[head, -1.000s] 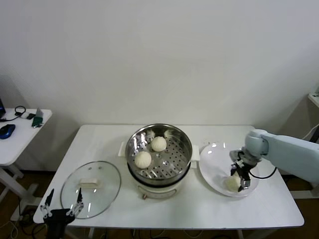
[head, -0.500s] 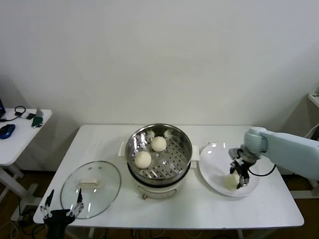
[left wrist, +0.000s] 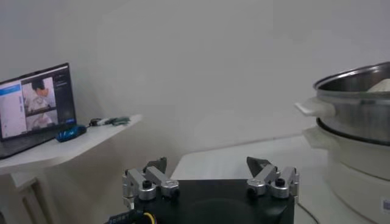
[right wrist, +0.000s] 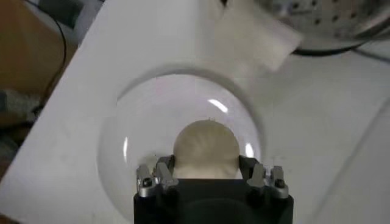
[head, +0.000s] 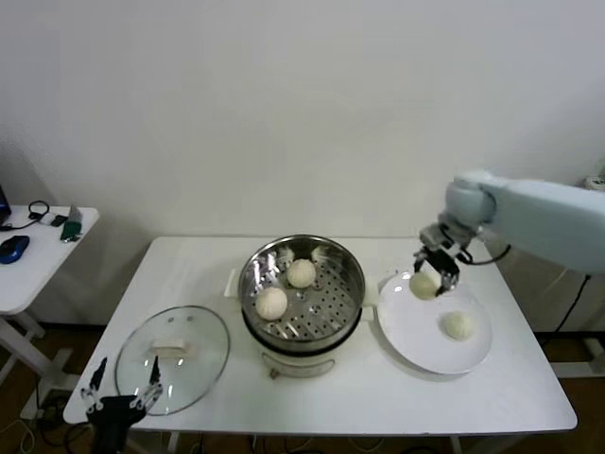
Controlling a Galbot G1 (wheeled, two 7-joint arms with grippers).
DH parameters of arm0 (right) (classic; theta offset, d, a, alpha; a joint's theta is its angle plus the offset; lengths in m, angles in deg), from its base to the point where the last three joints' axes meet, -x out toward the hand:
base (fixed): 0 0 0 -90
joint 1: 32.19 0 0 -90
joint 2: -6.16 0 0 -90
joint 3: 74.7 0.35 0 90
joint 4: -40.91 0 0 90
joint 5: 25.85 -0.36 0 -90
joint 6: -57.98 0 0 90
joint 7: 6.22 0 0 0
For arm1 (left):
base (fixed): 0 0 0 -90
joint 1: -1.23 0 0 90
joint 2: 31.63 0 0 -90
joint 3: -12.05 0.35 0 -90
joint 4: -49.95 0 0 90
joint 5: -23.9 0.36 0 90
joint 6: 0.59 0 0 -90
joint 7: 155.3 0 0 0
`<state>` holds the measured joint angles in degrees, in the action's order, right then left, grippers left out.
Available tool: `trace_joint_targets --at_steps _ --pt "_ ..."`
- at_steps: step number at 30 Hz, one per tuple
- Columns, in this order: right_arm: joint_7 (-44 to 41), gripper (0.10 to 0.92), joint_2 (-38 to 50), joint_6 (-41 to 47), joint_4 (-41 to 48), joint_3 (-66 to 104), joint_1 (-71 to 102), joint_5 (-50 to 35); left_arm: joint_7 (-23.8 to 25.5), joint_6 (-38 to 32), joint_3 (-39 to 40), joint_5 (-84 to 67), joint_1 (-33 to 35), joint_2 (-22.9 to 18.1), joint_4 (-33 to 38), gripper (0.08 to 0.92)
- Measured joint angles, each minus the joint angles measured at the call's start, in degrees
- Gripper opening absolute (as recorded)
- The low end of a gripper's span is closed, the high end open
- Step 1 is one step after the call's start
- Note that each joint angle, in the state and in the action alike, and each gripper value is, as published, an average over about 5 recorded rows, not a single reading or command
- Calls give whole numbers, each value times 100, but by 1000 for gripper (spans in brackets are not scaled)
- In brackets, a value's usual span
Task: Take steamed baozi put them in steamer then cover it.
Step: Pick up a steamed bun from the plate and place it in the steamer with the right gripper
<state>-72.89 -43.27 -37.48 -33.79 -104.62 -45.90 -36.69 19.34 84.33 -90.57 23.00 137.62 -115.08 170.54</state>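
Observation:
My right gripper is shut on a cream-white baozi and holds it above the back left part of the white plate, close to the steamer's right side. In the right wrist view the baozi sits between the fingers over the plate. A second baozi lies on the plate. Two baozi rest on the perforated tray of the steel steamer. The glass cover lies flat on the table at the front left. My left gripper is open and parked beside it.
A small side table with a mouse and a laptop stands to the far left. The steamer's wall shows at the edge of the left wrist view. The white table ends just in front of the cover and the plate.
My right gripper has risen from the front of the plate with a baozi and moved back and left toward the steamer. One baozi stays on the plate. The left arm has not moved.

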Motion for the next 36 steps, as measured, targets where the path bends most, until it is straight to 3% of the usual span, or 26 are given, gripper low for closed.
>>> trace_joint_targets --at_steps 15,36 --pt "-264 687 -1625 -930 -505 85 -636 37 18 11 97 -60 -36 155 -12 823" --pt "-327 688 -3328 -1849 -106 191 406 799 20 -37 55 -273 52 359 -50 823"
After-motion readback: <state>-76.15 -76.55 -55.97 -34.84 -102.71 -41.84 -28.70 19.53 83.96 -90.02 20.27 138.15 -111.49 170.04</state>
